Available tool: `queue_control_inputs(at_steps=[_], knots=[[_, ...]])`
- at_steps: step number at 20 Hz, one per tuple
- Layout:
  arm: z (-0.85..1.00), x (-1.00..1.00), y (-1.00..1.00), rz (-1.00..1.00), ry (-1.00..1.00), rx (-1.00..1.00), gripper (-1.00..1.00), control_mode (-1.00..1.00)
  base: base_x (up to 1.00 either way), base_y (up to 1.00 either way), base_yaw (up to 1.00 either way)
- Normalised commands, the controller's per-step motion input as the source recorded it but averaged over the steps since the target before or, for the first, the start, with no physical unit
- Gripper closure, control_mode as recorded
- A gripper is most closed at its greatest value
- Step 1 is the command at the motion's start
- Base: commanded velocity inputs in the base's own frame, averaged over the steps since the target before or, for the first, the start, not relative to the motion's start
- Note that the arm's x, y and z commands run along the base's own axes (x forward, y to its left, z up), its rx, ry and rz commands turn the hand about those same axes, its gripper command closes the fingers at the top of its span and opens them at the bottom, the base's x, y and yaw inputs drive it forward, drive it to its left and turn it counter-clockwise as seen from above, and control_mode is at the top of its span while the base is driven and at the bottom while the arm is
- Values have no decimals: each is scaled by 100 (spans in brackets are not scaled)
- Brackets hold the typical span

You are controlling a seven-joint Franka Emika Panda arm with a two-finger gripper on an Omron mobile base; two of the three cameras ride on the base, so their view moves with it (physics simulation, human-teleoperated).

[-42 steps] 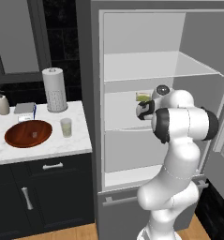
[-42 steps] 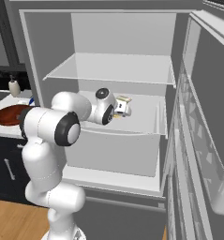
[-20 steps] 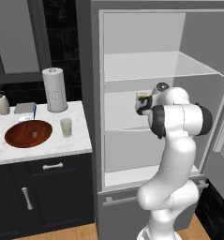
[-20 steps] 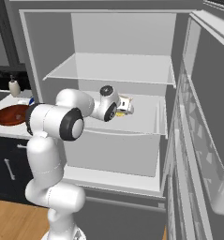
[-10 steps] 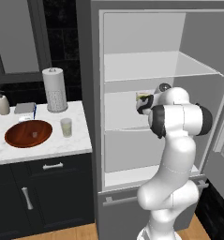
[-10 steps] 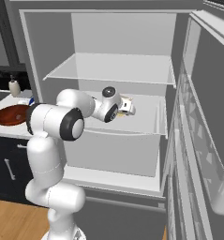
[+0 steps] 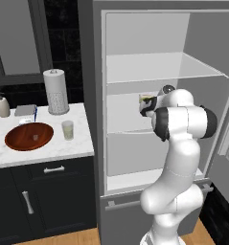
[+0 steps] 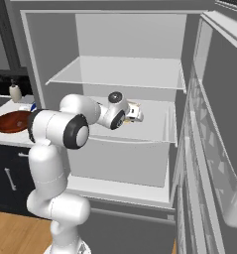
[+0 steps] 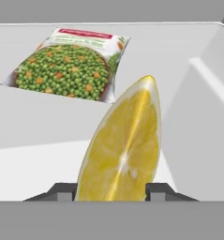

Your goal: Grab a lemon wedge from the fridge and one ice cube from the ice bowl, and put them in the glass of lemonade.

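Inside the open fridge (image 7: 99,57) lies one lemon wedge (image 9: 123,154), standing on edge on the white middle shelf; one bag of peas and carrots (image 9: 69,63) lies flat behind it, well apart; the gripper (image 9: 111,191) has its two fingertips (image 9: 62,191) pressed close on either side of the wedge, apparently clamped on it, though the contact itself is hidden at the frame's bottom. Outside, on the marble counter (image 7: 49,150), sits one ice bowl (image 7: 28,136) holding what may be a single pale ice cube (image 7: 35,137), too small to count surely; one glass of lemonade (image 7: 67,129) stands just beside the bowl; one paper-towel roll (image 7: 56,91) and one soap dispenser (image 7: 2,105) stand behind.
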Motion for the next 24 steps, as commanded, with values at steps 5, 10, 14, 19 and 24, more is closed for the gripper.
queue_control_inputs(at_steps=[5, 10, 14, 19, 24], knots=[[0, -32, 0, 0, -1, 0, 100, -100, 0, 0, 0], [0, -82, 0, 7, -9, 0, 100, -100, 0, 0, 0], [11, -98, 0, 9, -16, 0, 100, -100, 0, 0, 0], [70, -94, 1, 10, -6, 0, 100, -100, 0, 0, 0], [100, -80, 7, 18, 11, 0, 100, -100, 0, 0, 0]])
